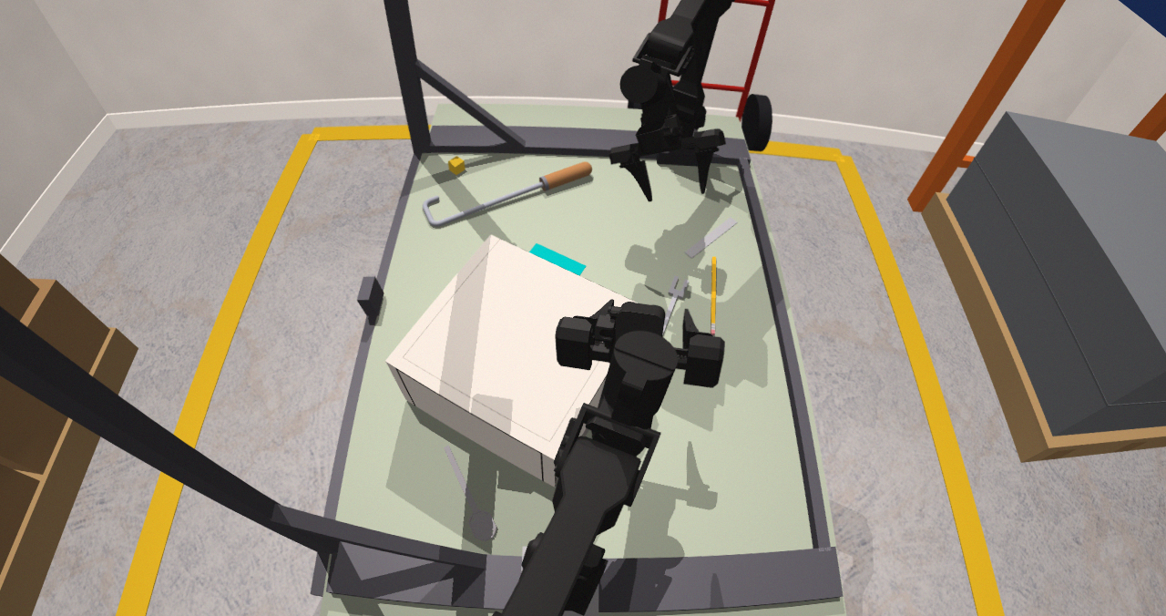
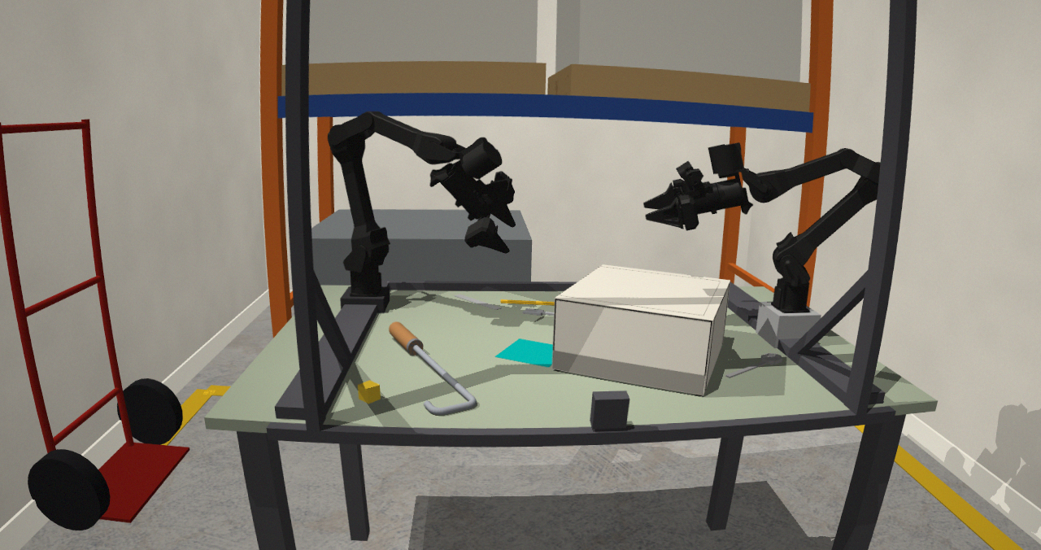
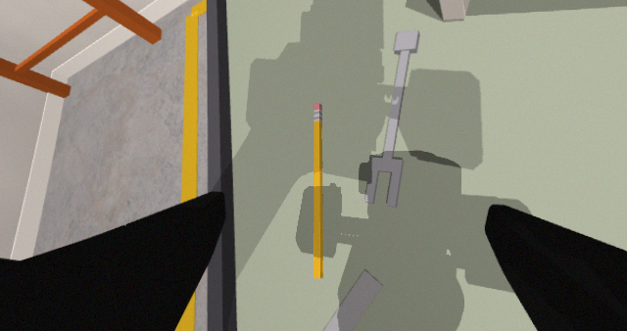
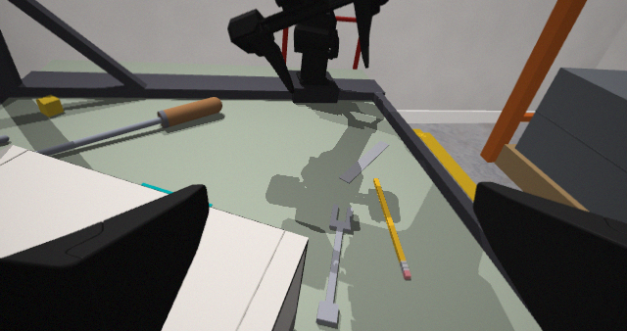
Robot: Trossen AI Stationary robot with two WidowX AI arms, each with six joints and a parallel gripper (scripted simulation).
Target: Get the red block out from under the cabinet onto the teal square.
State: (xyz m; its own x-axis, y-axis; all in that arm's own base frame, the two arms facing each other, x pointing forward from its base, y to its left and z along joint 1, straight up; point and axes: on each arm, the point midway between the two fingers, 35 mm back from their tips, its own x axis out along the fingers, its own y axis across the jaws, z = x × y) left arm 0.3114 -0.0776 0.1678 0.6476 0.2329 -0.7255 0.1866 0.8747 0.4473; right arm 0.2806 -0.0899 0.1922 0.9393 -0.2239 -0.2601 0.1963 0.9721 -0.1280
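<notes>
The cream cabinet [image 1: 505, 343] stands on the table, and it also shows in the exterior view [image 2: 640, 328] and at the lower left of the right wrist view [image 4: 54, 199]. The red block is hidden from every view. The teal square [image 1: 558, 257] lies flat at the cabinet's far edge, partly covered by it [image 2: 525, 351]. My right gripper [image 1: 648, 314] [image 2: 649, 210] is open and empty, high above the cabinet's corner. My left gripper [image 1: 676, 179] [image 2: 502, 235] is open and empty, high above the far end of the table.
A yellow pencil [image 1: 713, 294], a grey fork-shaped tool [image 1: 672, 298] and a flat grey strip [image 1: 710, 238] lie beside the cabinet. A hook tool with a wooden handle [image 1: 505, 192] and a small yellow cube [image 1: 456, 165] lie at the far end. A dark block [image 1: 371, 295] stands on the table's edge.
</notes>
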